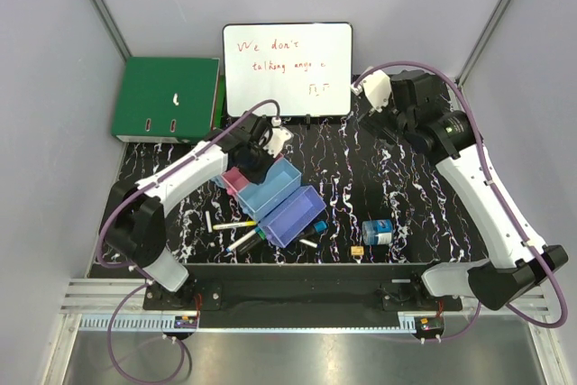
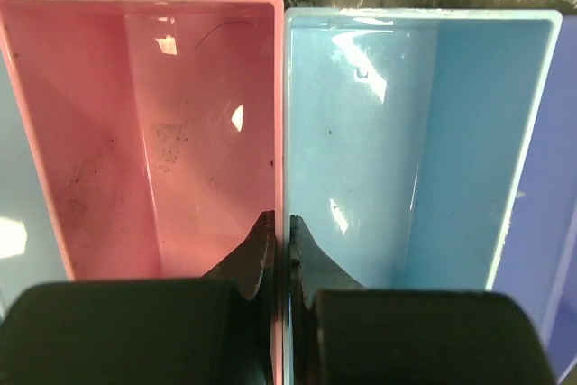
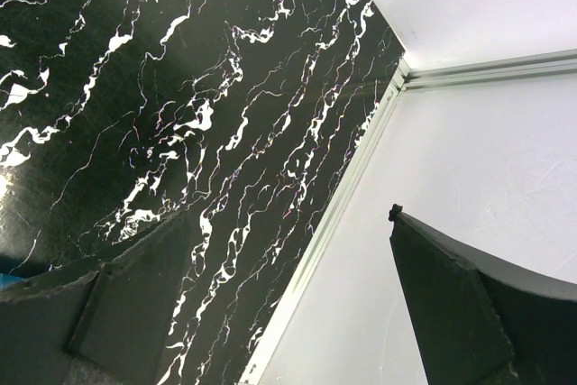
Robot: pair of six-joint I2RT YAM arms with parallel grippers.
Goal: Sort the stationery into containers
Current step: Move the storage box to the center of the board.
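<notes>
As if to hold or tug the row of bins (image 1: 270, 191), the left gripper (image 2: 281, 232) pinches the thin wall between the pink bin (image 2: 162, 132) and the light blue bin (image 2: 406, 132). Both are smooth, shiny, opaque plastic and look empty. Pens (image 1: 234, 224) lie loose on the marbled table (image 1: 379, 178) just beside them. The right gripper (image 3: 288, 304) hangs spread wide, holding nothing.

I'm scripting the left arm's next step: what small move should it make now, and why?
Probably slide the joined opaque plastic bins a little, straightening the row: the left claw is shut on the wall shared by the empty pink bin and the empty light blue bin, and the row sits skewed on the black marbled table.
</notes>
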